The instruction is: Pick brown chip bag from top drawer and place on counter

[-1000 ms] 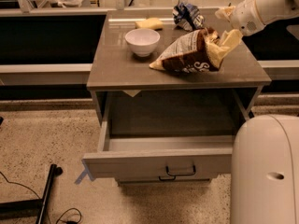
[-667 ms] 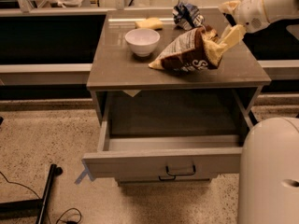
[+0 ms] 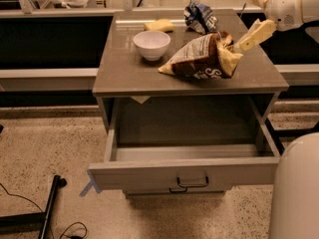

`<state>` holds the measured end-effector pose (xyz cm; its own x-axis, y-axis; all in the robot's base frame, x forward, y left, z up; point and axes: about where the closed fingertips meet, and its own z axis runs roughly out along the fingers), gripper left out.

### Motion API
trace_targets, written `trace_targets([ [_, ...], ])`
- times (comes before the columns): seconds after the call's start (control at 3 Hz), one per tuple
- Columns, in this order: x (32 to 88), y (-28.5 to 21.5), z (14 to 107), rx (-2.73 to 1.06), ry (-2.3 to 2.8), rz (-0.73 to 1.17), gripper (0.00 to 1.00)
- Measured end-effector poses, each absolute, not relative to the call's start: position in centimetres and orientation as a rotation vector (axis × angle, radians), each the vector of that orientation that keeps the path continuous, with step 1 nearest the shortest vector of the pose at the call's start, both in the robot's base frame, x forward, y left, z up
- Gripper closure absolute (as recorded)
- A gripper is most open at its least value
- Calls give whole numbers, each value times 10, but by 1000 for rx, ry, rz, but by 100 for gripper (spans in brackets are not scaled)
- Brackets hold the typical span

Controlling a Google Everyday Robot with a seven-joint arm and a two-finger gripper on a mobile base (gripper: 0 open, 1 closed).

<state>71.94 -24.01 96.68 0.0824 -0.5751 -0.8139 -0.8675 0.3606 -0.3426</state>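
The brown chip bag (image 3: 199, 59) lies on its side on the counter (image 3: 124, 76), right of the middle, with its tan end toward the right edge. My gripper (image 3: 253, 18) is above the counter's right rear corner, open and empty. Its lower finger (image 3: 255, 35) points down at the bag's tan end, just off it. The top drawer (image 3: 184, 173) is pulled out below the counter, and the part of its inside that shows holds nothing. Its dark handle (image 3: 192, 181) faces the front.
A white bowl (image 3: 151, 44), a yellow sponge (image 3: 159, 25) and a small blue-and-white foil bag (image 3: 200, 17) sit on the counter behind the chip bag. My white base (image 3: 296, 193) fills the bottom right. A black stand and cables (image 3: 47, 213) lie on the floor at left.
My gripper has drawn back up and to the right. The bag stays lying on the counter.
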Motion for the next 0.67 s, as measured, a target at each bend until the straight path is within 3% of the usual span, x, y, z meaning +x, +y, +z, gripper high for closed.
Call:
trace_targets([
  [0.33, 703, -288, 1000, -1227, 1579, 296, 0],
  [0.67, 702, -290, 1003, -1222, 1575, 291, 0],
])
